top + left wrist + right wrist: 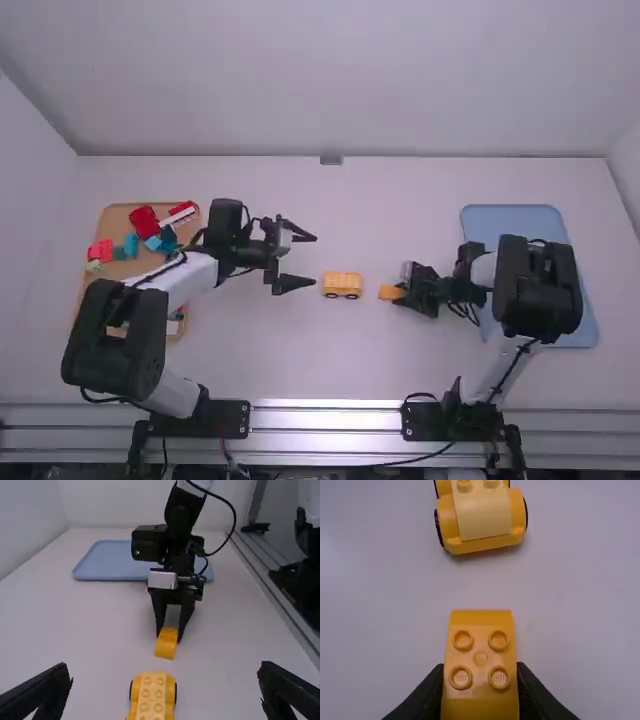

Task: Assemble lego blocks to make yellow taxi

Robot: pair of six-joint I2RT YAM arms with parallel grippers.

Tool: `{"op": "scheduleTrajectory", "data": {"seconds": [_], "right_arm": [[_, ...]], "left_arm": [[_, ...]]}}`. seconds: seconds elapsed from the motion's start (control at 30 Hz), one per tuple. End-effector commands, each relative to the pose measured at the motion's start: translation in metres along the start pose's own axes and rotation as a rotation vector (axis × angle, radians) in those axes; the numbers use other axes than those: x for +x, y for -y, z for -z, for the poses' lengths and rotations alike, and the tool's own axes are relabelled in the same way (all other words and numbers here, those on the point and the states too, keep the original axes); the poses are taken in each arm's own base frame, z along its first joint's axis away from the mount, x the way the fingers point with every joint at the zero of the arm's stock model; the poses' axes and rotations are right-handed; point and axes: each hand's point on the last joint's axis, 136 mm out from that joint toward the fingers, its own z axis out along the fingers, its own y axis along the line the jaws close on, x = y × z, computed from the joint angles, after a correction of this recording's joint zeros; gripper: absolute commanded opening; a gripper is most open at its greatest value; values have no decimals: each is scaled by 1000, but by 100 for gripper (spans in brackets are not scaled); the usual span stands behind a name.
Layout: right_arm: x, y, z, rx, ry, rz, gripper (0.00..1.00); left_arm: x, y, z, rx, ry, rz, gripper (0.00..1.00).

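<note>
On the counter (pixel 330 350), the wheeled base (pixel 342 285) is built; an unattached block (pixel 480 650) is clamped by the right gripper (pixel 480 666), left gripper (pixel 314 261) spread.

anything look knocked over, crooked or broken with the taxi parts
Nothing stands out. The yellow wheeled toy-brick base sits upright on the white table, and the right gripper holds the yellow four-stud block studs up. No visible damage on either.
</note>
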Motion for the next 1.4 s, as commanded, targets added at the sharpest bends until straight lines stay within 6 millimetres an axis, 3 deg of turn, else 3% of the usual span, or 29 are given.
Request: {"op": "scheduleTrajectory", "data": {"seconds": [0.0,0.13,0.3,0.43,0.57,0.83,1.13,1.27,1.37], "right_arm": [[-11,10,7,11,52,-8,29],[-40,6,24,-37,93,22,27],[-76,4,43,-74,137,115,26],[-93,6,40,-89,165,167,26],[-107,1,23,-127,182,237,26],[-118,14,-13,-131,111,162,21],[-126,1,-39,-183,68,217,20],[-125,3,-38,-179,57,171,20],[-123,2,-38,-180,48,165,19]], "left_arm": [[24,12,-12,17,-48,-12,99],[58,18,-33,3,-145,-35,99],[90,5,-49,-61,-200,-1,99],[109,-2,-56,-64,-195,-9,99],[131,-10,-65,-46,-205,26,99],[144,-24,-73,-38,-215,48,97],[155,-13,-80,-7,-232,39,91],[157,-10,-83,3,-236,9,86],[156,-9,-83,5,-233,9,70]]}}
